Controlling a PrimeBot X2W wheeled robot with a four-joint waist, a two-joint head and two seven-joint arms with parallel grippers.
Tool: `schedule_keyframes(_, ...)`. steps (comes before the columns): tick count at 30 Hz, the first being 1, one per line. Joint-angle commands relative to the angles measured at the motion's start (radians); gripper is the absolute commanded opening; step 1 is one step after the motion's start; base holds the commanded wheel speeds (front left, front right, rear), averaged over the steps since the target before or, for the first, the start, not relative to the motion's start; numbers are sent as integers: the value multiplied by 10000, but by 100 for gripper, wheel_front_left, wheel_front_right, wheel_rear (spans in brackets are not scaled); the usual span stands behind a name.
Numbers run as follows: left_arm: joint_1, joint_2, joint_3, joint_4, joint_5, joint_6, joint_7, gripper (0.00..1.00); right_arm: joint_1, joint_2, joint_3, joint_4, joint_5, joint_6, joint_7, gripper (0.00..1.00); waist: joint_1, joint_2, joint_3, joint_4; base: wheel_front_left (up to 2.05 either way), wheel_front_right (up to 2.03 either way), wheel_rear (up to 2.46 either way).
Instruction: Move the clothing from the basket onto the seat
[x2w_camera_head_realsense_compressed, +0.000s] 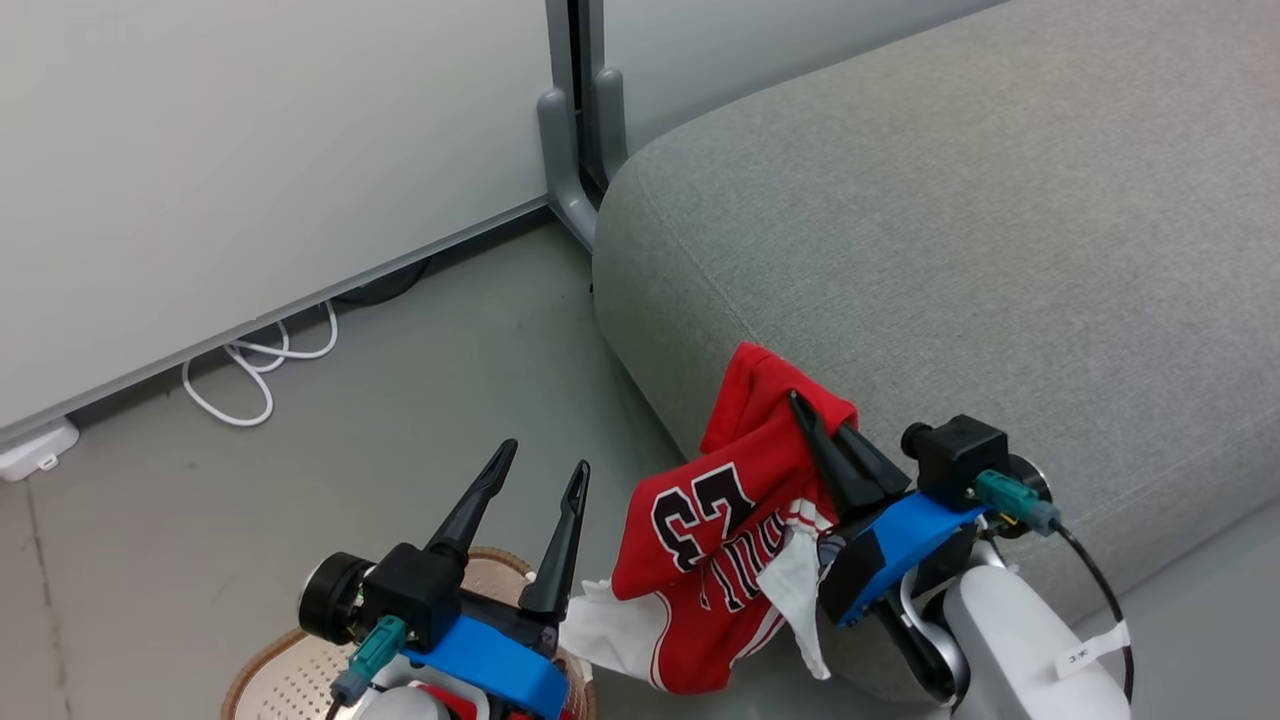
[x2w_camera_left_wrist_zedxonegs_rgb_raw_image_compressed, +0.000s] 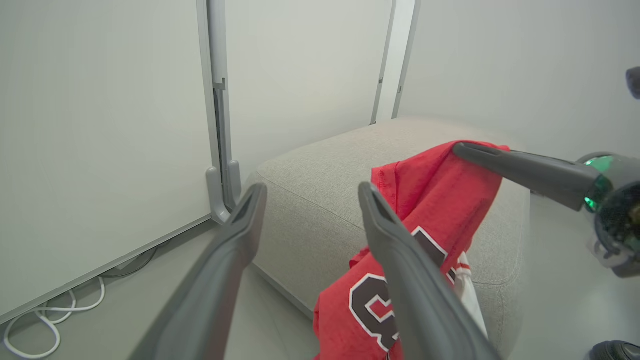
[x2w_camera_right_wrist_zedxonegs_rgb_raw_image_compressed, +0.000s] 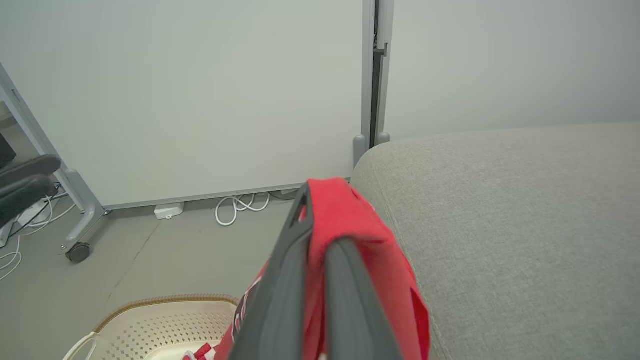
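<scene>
At the far left a white cable (x2w_camera_head_realsense_compressed: 255, 375) lies looped on the floor under the wall panel (x2w_camera_head_realsense_compressed: 250, 150). At the near left the basket (x2w_camera_head_realsense_compressed: 290, 680) stands on the floor beneath the left gripper (x2w_camera_head_realsense_compressed: 546, 456). That gripper's jaws are spread wide and hold nothing. A scrap of red shows in the basket under it, but which garment it belongs to cannot be told.

Just to the right the jersey (x2w_camera_head_realsense_compressed: 700, 540) hangs in the air between basket and seat. Its number is upside down in the head view, and a white sleeve droops toward the basket rim. The right gripper (x2w_camera_head_realsense_compressed: 817, 412) has its jaws clamped on the jersey's top fold, held up at the near left edge of the seat (x2w_camera_head_realsense_compressed: 950, 250). The rest of the jersey dangles beside the seat's side, and whether it touches the seat cannot be told. The seat runs off to the far right.
</scene>
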Motion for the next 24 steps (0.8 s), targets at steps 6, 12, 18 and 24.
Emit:
schedule_keyframes(6,-296,158,-135,-160,82,-25,-48,100,-1029,-521,-884,-201,573,1,292,0,0,0,457,344,0,0,0)
schedule_keyframes(12,-643,418,-569,-399,147,-26,-48,100,-2558,-1878,-2000,-123,602,0,919,0,0,0,1067,922,0,0,0)
schedule_keyframes(18,-1103,761,-845,-831,210,-26,-48,100,-3793,-2969,-3423,-85,809,1,1272,0,0,0,1980,1439,0,0,0)
schedule_keyframes(24,-1788,1182,-1105,-1399,280,-26,-48,100,-4913,-4113,-5068,465,856,0,1295,0,0,0,3213,1956,0,0,0)
